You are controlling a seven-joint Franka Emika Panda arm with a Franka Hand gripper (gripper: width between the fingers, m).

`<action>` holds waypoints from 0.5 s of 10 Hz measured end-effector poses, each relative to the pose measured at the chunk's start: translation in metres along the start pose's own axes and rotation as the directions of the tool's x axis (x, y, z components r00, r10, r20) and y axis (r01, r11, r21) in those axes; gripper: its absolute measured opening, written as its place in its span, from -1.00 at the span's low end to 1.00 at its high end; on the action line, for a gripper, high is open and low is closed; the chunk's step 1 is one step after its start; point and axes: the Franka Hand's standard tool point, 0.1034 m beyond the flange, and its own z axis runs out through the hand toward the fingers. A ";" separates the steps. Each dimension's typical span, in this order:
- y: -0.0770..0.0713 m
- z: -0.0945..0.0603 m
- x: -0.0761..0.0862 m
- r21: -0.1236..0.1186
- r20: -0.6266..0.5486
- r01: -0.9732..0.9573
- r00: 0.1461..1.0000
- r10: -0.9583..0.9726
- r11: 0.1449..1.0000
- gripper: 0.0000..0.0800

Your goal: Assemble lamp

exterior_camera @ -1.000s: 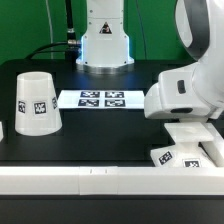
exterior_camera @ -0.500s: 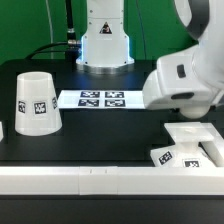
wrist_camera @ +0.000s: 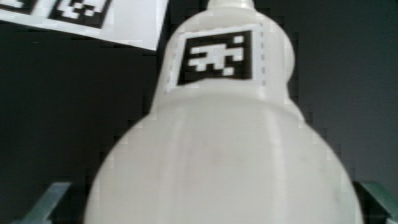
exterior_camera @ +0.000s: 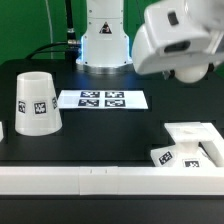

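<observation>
The white rounded bulb (wrist_camera: 214, 130) fills the wrist view, with a square tag on its narrow neck. My gripper (wrist_camera: 205, 208) is shut on its wide body, a finger showing at each side. In the exterior view the gripper (exterior_camera: 186, 66) is high at the right, above the table; the bulb shows below the gripper. The flat square base (exterior_camera: 192, 134) lies on the table at the exterior view's right, below the gripper. The tapered shade (exterior_camera: 33, 102) stands at the left, apart from both.
The marker board (exterior_camera: 102, 99) lies in the middle of the black table, and a corner shows in the wrist view (wrist_camera: 89, 18). A long white rail (exterior_camera: 90, 179) runs along the near edge. The arm's white pedestal (exterior_camera: 104, 45) stands behind.
The arm has risen from low over the base at the right to high above the table, shifting slightly toward the exterior view's left. Shade and base have not moved.
</observation>
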 end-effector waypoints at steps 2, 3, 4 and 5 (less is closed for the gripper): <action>0.000 0.002 0.004 -0.003 -0.032 0.000 0.999 0.000 1.000 0.44; 0.000 0.002 0.006 -0.003 -0.040 0.000 0.999 0.000 1.000 0.44; 0.000 -0.004 0.015 -0.007 -0.118 -0.002 0.993 0.001 1.000 0.44; 0.006 -0.013 0.015 -0.015 -0.179 0.028 0.983 -0.030 1.000 0.44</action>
